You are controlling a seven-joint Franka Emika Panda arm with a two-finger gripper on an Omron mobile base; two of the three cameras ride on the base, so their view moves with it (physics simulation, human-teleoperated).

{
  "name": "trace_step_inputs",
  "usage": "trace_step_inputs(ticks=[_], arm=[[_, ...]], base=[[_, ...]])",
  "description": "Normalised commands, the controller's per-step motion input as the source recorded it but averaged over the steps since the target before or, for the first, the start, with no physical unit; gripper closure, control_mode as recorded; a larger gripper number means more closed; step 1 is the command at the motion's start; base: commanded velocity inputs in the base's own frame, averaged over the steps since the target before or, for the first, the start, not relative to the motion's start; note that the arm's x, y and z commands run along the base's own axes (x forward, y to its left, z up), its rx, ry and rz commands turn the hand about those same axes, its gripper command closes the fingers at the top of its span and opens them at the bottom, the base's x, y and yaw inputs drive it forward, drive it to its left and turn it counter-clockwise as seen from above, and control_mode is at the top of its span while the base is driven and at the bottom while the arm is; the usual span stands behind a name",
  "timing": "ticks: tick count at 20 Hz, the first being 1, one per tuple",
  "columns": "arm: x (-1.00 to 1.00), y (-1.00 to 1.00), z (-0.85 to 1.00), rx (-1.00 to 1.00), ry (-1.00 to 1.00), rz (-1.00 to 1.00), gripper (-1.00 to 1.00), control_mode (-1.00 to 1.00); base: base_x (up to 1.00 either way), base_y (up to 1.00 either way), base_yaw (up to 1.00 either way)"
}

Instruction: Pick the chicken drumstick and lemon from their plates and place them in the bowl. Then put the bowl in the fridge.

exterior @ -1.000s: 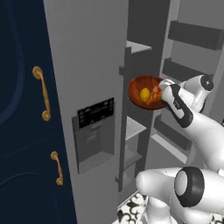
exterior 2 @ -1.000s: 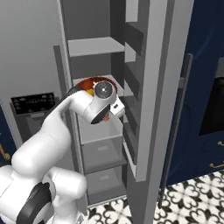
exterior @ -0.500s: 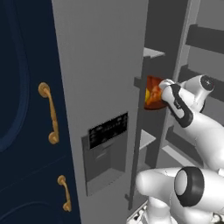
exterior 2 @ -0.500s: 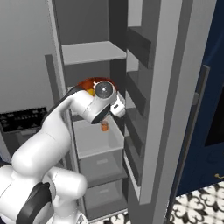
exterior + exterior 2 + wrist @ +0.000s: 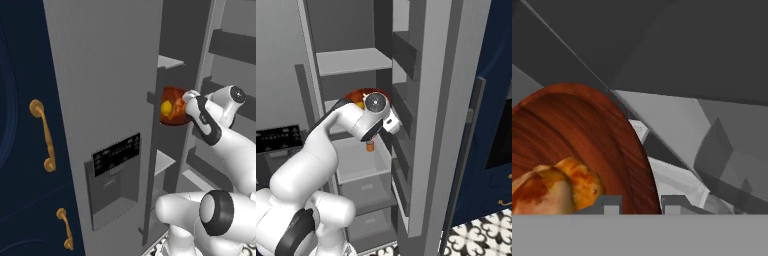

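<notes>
Navy cabinets (image 5: 20, 150) with brass handles flank the fridge (image 5: 107, 100), its compartment open and grey shelves (image 5: 353, 60) bare but for a small orange item. Filling looks done: the lemon (image 5: 166, 107) and the chicken drumstick (image 5: 554, 187) lie inside the bowl (image 5: 173, 106), which the gripper (image 5: 641, 204) carries with its jaws pinching the rim. What remains is setting the bowl down on a shelf and letting go; it hangs in the air at the front edge of the middle shelves. Compared with a second ago, the base has rolled closer, and the bowl sits deeper past the door's edge.
</notes>
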Motion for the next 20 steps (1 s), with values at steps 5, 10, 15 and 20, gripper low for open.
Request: trace_step_inputs(ticks=[5,10,15,20], arm=[[0.06,0.09,0.34,0.02,0.00,0.00,1.00,-1.00],[-0.22,0.01,0.92,0.05,-0.06,-0.05,1.00,-1.00],[0.17,0.02,0.78,0.05,-0.06,-0.05,1.00,-1.00],[-0.14,-0.10,0.54,0.06,-0.12,-0.01,1.00,-1.00]], base=[[0.00,0.00,0.00],[0.00,0.00,0.00],[0.00,0.00,0.00],[0.00,0.00,0.00]])
